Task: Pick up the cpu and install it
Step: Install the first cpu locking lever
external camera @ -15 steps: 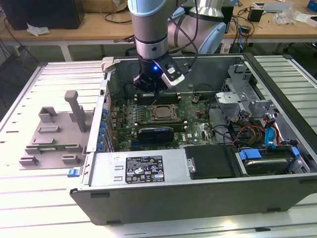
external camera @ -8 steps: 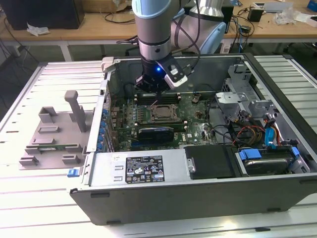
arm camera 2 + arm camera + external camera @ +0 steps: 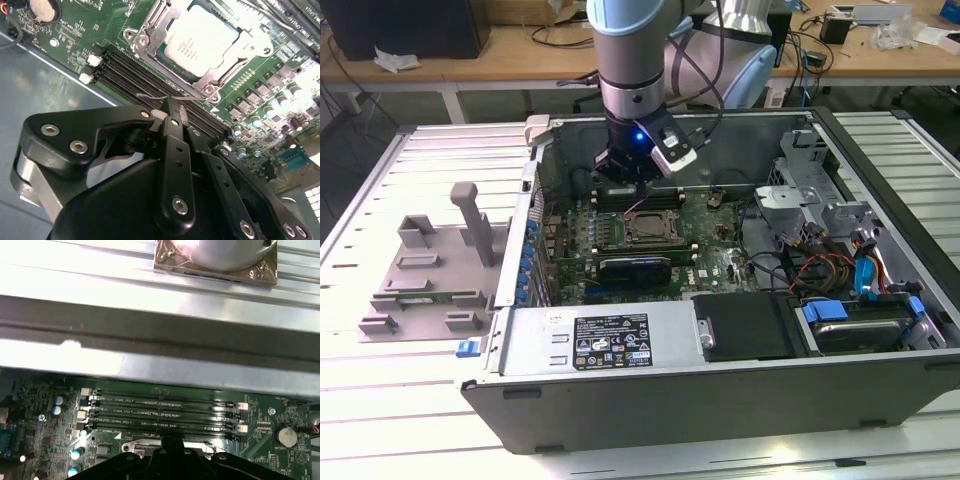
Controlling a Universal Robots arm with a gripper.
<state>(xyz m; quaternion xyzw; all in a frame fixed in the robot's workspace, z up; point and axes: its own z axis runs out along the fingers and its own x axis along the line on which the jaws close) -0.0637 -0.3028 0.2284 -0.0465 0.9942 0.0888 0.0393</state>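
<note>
Your gripper point(image 3: 172, 117), fingers pinched together and empty, hangs over the memory slots point(image 3: 150, 80) beside the seated cpu point(image 3: 200, 40)

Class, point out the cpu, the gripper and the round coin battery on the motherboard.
cpu point(image 3: 201, 41): second wrist view, centre of its silvery metal top, seated in the socket.
gripper point(image 3: 175, 116): second wrist view, tips of its black fingers.
coin battery point(image 3: 285, 436): first wrist view, middle of its round face.

No legible print on any surface
</note>
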